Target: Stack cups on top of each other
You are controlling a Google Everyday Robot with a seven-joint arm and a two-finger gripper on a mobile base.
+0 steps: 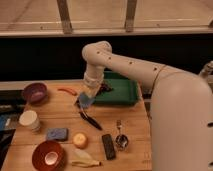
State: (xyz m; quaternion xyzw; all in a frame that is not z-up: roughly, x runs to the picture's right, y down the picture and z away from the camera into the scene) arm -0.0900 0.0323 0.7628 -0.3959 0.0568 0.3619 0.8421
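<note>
1. Wooden table (132, 125) in front of a dark window wall. All the items lie on it, with my arm reaching in from the right.
2. The blue-grey cup (86, 103) is at the tip of my gripper (88, 97), tilted and apparently clear of the wood. It sits just left of the green tray (125, 92).
3. Gripper state: closed on the blue-grey cup, judging by how the cup hangs at the tip. The contact itself is hard to make out.
4. The cream-white cup (29, 120) stands upright near the left edge of the table, well apart from the gripper. Nothing is on top of it.
5. Step in hand, as I judge it: the first cup is picked up and has to be carried to the second. The stack is not yet made.
6. Next move: travel left and toward the table's front, bring the blue-grey cup upright, centre it over the wider cream-white mouth, lower it, then release.
7. Near the route: a black tool (90, 120) lies just below the gripper and a red-orange strip (67, 91) lies to its left. The purple bowl (34, 92) sits behind the cream-white cup and a blue sponge (57, 134) is beside that cup.
8. Further out: the red-orange bowl (48, 156) at the front left, a yellow fruit (80, 140), a black remote (108, 146) and a metal spoon (120, 140).
9. Risk: if the cup goes down tilted, it could knock the cream-white cup over.
</note>
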